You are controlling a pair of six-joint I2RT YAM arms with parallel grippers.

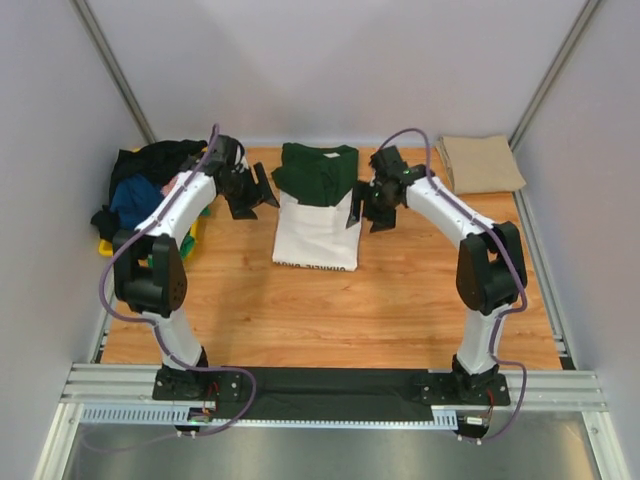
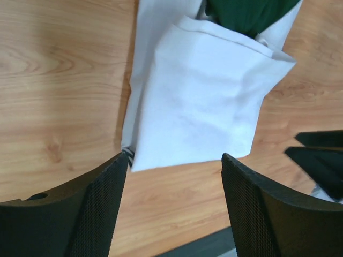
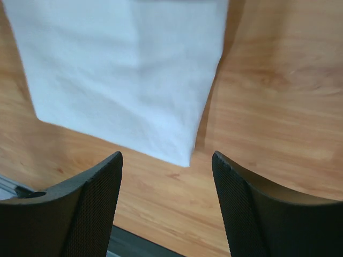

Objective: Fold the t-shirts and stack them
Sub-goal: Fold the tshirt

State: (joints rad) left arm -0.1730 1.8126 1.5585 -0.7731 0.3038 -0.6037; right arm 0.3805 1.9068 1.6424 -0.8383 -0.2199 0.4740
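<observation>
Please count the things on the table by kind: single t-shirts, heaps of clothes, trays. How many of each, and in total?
Single t-shirts: 2 (cream and green t-shirt, tan t-shirt)
Heap of clothes: 1
Yellow tray: 1
Total: 4

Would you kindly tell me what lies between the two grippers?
The cream t-shirt with dark green sleeves lies between the left gripper and right gripper, clearest in the top view.

A wooden table (image 1: 400, 310) sat inside plain white walls (image 1: 330, 60). Metal posts (image 1: 111, 62) ran up the back corners, and an aluminium rail (image 1: 560, 386) edged the near side.
</observation>
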